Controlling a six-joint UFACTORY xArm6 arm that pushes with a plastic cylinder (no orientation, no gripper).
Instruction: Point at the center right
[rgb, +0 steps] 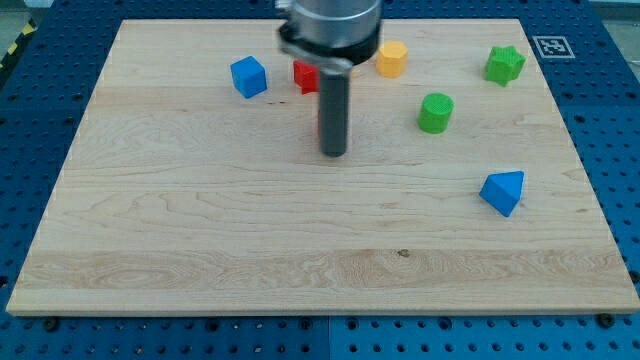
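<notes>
The desk (200, 230) is lying as a pale wooden board, filling most of the view over a blue perforated base (30, 110). The arm is ending in a dark rod, and the tip (333, 154) is resting on the wood a little above the desk's middle, nearer the top edge than the bottom edge. There is no gripper on this arm, so nothing is spreading, pressing together or pinching.

A red block (304, 76) is sitting just behind the rod near the top edge, partly hidden, so its shape cannot be told. A blue cube (248, 76) is lying to the left of it, near the top edge. A yellow hexagonal block is standing to the rod's right, close to the top edge. A green cylinder (435, 112) is standing well right of the tip. A green star (505, 64) is sitting near the top right corner. A blue wedge (503, 191) is lying near the right edge, about halfway down, where the center right is; the tip is well apart from it.
</notes>
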